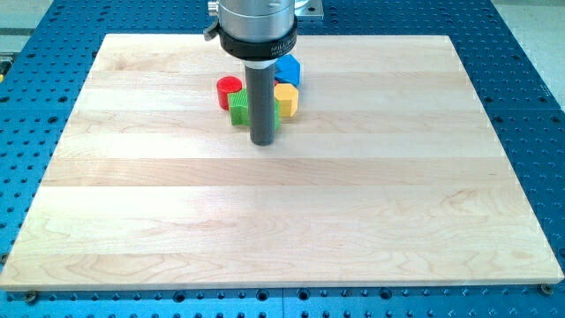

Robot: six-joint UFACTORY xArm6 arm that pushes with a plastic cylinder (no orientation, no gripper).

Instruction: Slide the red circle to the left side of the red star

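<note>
A: Camera view, single frame. What's on the board?

B: Pale wooden board (291, 221) on a blue perforated table (530, 53). Small cluster of blocks near the view's top, a little left of centre. The rest of the arm enters from the top edge: silver-and-black collar (257, 31), dark rod dropping from it.

A: My tip?

B: My tip (261, 141) sits on the wood at the cluster's lower edge, just toward the view's bottom from the blocks. The rod rises straight through the middle of the group and hides part of it.

A: Pincer state?

B: None fitted here, only the rod, so nothing spread, pressed together or pinching. Nothing to report on that.

A: The task's block?

B: Red circle (229, 91), a short cylinder, at the cluster's left end, just left of the rod. Touching or very nearly touching the green block (240, 109), which lies just below and right of it, with ridged sides; exact shape cannot be made out, as the rod covers its right part.

A: Others?

B: Yellow block (286, 99) just right of the rod, looks many-sided. Blue block (289, 69) just above the yellow one, toward the view's top, angular; they look to be in contact.

A: Red star?

B: Cannot pick it out. If it is in the cluster, the rod hides it.
</note>
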